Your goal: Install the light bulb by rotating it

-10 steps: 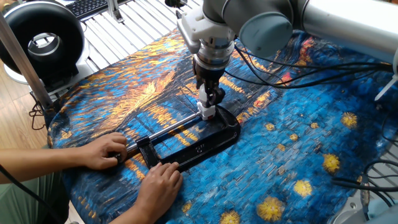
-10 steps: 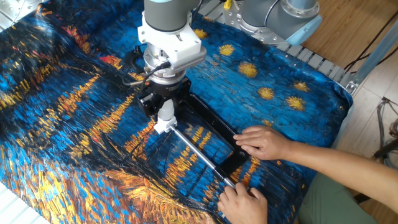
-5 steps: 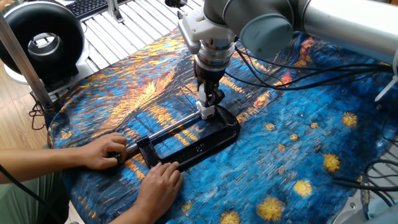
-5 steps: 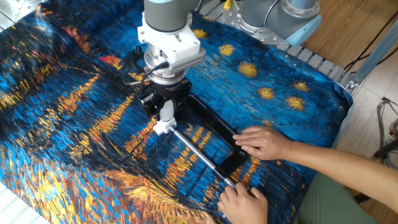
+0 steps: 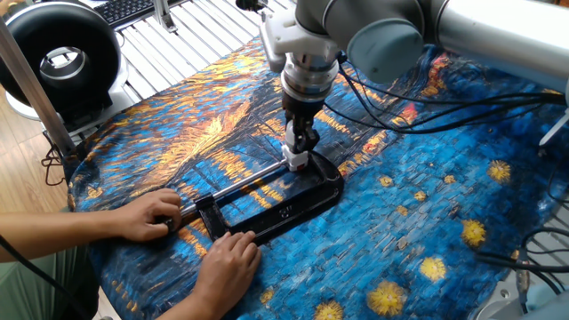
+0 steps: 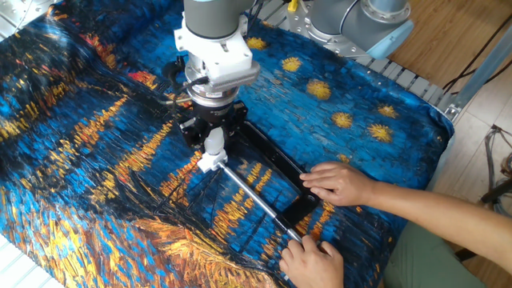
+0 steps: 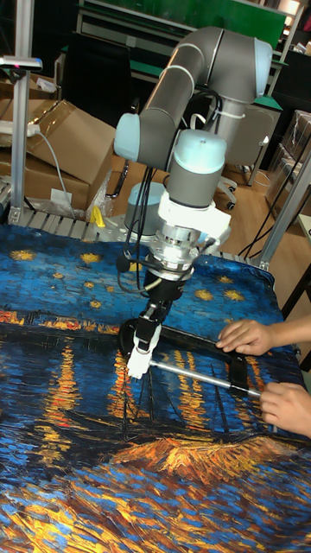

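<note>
- The robot's arm [image 5: 373,36] sits a touch further right and lower than it did a second ago, its wrist flange turned slightly; the gripper [image 5: 299,144] below it stays in place over the clamp.
- The starry-night tablecloth [image 6: 72,120] covers the whole table, and on it lies a black bar clamp [image 5: 284,200] with a silver rod [image 6: 252,196], steadied by a person's two hands, one hand [image 5: 147,218] on the rod end and the other hand [image 5: 227,262] on the clamp's frame.
- The risk from here: if the hands ease off, the clamp may twist with the wrist, and the bulb could cross-thread or slip in the fingers rather than seat.
- A second risk: too much downward push while turning could tip the white socket block [image 6: 208,163] off its seat in the clamp.
- The light bulb [image 6: 214,142] stands upright on the socket block at the clamp's far end, directly beneath the wrist and between the black fingers.
- The gripper appears pinched on the bulb's neck, fingers on either side, though the contact is small in all three views and hard to confirm.
</note>
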Controlling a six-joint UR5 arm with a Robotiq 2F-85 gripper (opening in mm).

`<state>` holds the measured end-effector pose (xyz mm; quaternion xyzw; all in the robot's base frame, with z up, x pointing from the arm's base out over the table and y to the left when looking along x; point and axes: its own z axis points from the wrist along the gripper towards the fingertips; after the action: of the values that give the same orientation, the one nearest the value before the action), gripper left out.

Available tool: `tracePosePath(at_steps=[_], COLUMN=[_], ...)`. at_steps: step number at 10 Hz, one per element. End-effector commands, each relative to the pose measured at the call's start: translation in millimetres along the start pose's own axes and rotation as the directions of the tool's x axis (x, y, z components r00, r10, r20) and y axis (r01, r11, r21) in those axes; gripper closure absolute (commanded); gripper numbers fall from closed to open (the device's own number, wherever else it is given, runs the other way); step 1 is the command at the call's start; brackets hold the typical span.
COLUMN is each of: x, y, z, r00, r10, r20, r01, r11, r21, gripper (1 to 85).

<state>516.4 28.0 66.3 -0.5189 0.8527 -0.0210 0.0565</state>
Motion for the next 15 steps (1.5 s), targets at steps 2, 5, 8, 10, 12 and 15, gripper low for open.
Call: tracePosePath(at_steps=[2, 5, 8, 10, 12, 15], x=[0.0, 15.9, 6.5, -0.7, -6.8, 1.2], y=[-4.3, -2.5, -6.0, -0.8, 5.6, 9.7], z=[14.1, -10.6, -14.4, -8.7, -4.5, 1.8], r00=[0.959, 0.88, 0.786, 0.743, 0.734, 0.757], r10=[0.281, 0.475, 0.618, 0.669, 0.679, 0.654], r20=[0.039, -0.013, 0.014, 0.022, 0.025, 0.017], r01=[-0.28, -0.475, -0.617, -0.668, -0.675, -0.647], r11=[0.959, 0.879, 0.786, 0.743, 0.733, 0.752], r21=[-0.031, -0.032, -0.041, -0.047, -0.079, -0.123], gripper=[52.3, 58.3, 60.0, 60.7, 51.3, 25.0])
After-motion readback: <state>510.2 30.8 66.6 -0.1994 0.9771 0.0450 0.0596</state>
